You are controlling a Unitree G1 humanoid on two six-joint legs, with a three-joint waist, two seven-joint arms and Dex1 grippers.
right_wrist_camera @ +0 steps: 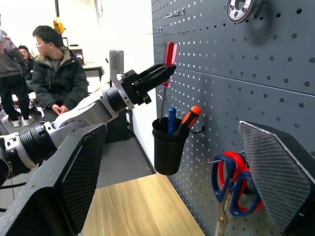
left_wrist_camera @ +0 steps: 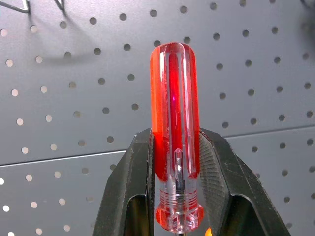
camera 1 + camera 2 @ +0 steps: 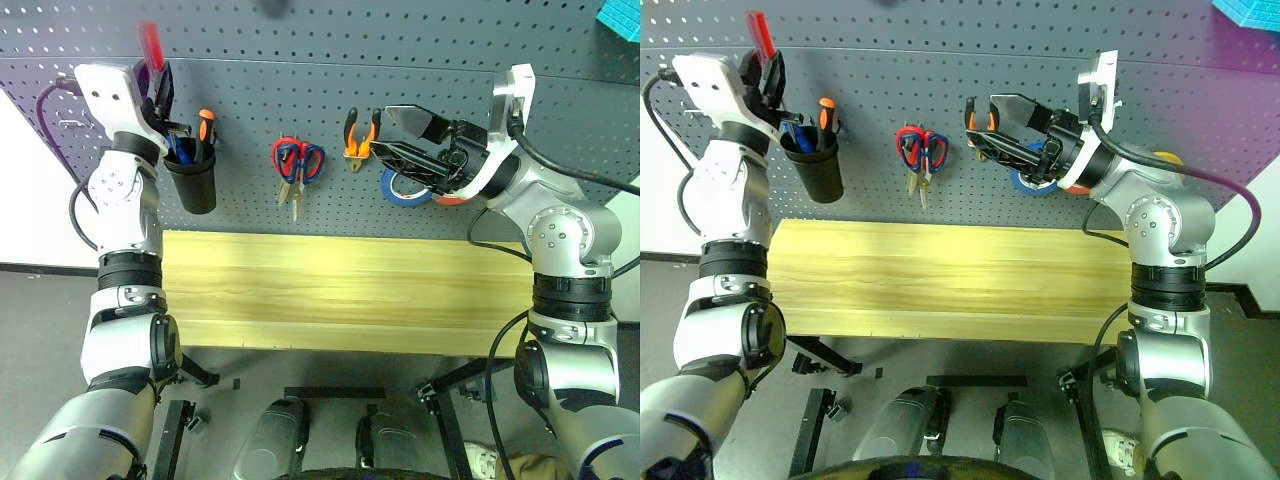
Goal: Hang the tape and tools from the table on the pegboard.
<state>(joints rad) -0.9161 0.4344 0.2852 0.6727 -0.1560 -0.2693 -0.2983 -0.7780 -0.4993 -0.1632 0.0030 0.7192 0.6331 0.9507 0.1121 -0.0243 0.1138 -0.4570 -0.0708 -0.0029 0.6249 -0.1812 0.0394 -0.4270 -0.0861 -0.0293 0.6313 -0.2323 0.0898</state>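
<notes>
Pinching the clear red handle of the red-handled screwdriver [image 2: 175,132], the two black fingers [image 2: 129,187] of the left gripper [image 1: 156,78] press on it from both sides. The handle stands upright and rises above the fingertips. In the right wrist view the thin metal shaft goes down from the handle into the black cup [image 1: 168,147], which hangs on the pegboard [image 3: 330,80]. A blue screwdriver [image 1: 171,119] and an orange-black screwdriver [image 1: 189,118] stand in the same cup. The left gripper is high, close to the pegboard, just above the cup.

The fingers [image 1: 278,172] of the right gripper [image 3: 400,135] are spread wide apart and hold nothing. This gripper points toward the robot's left, in front of the pegboard, near the pliers [image 3: 360,140] with orange and black handles, which hang on the board. A blue roll [image 3: 405,190] of tape and a red-orange roll [image 3: 452,198] hang behind the right gripper, partly hidden by it.

Red-handled scissors [image 3: 297,165] hang on the pegboard between the cup and the pliers.

The table [image 3: 330,290] stands under the pegboard. A seated person [image 1: 56,73] in a dark jacket is in the background of the right wrist view.
</notes>
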